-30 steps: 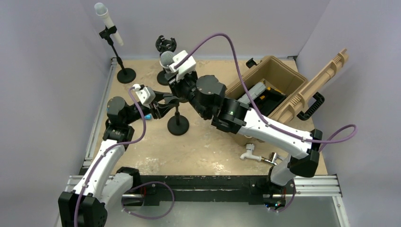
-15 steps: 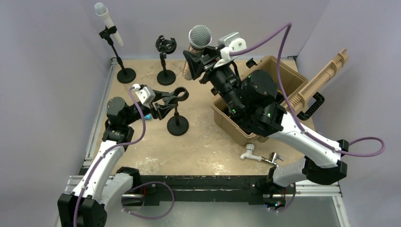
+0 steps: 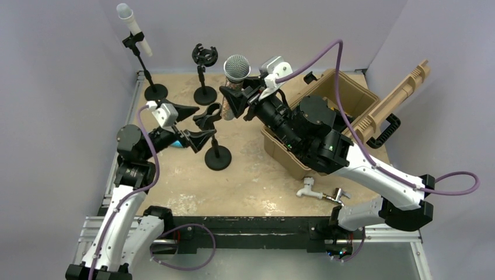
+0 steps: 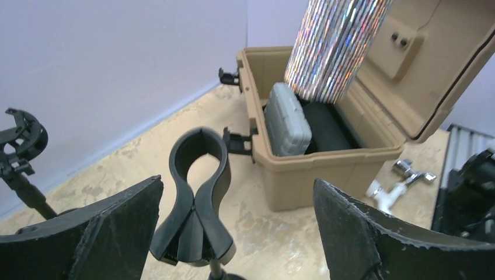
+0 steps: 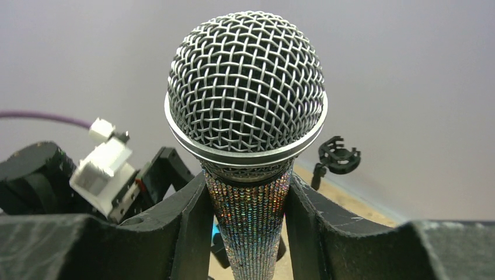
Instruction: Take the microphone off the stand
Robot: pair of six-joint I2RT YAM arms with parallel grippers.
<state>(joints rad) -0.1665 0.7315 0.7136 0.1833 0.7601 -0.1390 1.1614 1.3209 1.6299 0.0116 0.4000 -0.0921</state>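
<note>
Around the middle stand [image 3: 218, 158]: shock-mount stand [image 3: 205, 95], open tan case [image 3: 345, 79]

We see the microphone [image 3: 236, 69] head up over the middle of the table [image 3: 257, 181], clamped between the fingers of the right gripper [image 3: 236, 104], above and beyond the stand [image 3: 218, 156]. The stand's clip [image 4: 197, 192] sits between the spread fingers of the left gripper [image 3: 195, 124], apart from both. To the stand's right stands a case [image 3: 292, 166], its lid [image 3: 397, 96] open to the right and a small box [image 4: 286, 119] inside. A tap fitting [image 3: 308, 190] lies in front of the case. At the back wall, a corner stand [image 3: 155, 92] carries a second microphone [image 3: 133, 28]; a back stand [image 3: 205, 95] is just to its right.
</note>
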